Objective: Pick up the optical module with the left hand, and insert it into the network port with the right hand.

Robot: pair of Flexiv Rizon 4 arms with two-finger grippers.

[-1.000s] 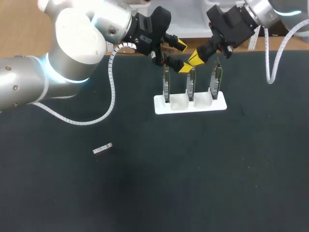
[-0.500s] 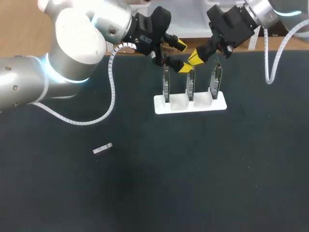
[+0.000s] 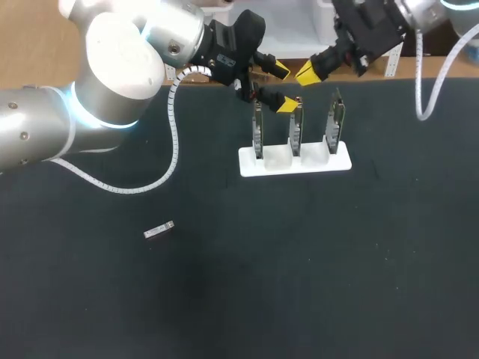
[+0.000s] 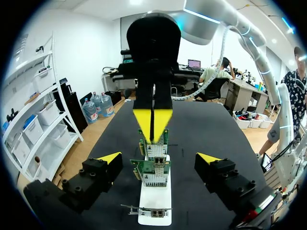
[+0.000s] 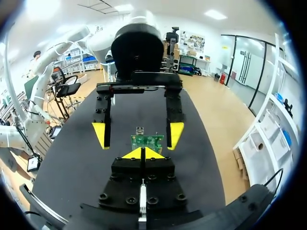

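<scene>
Now the right gripper (image 3: 307,75) has drawn up and back from the middle board (image 3: 296,127), where its tips sat close above the top edge a second ago; it hangs over the table's far edge with its yellow tips pressed together and nothing visible between them. The left gripper (image 3: 283,88) has not moved: it hovers over the rack with its fingers spread wide and empty, one tip just beside the top of the middle board. The optical module (image 3: 159,230) lies where it lay before, flat on the dark table (image 3: 337,284), well apart from the rack and from both grippers. My reading is that the pick is not yet begun, since the left arm has to leave the rack and come down to the module, and the right gripper's retreat clears the space above the boards for that. The white rack (image 3: 340,162) holds three green boards upright, one to a slot: the left board (image 3: 258,133), the middle board and the right board (image 3: 334,123). The left wrist view shows a metal network port (image 4: 154,180) on a board's edge; whether any port is already filled, I cannot tell.
</scene>
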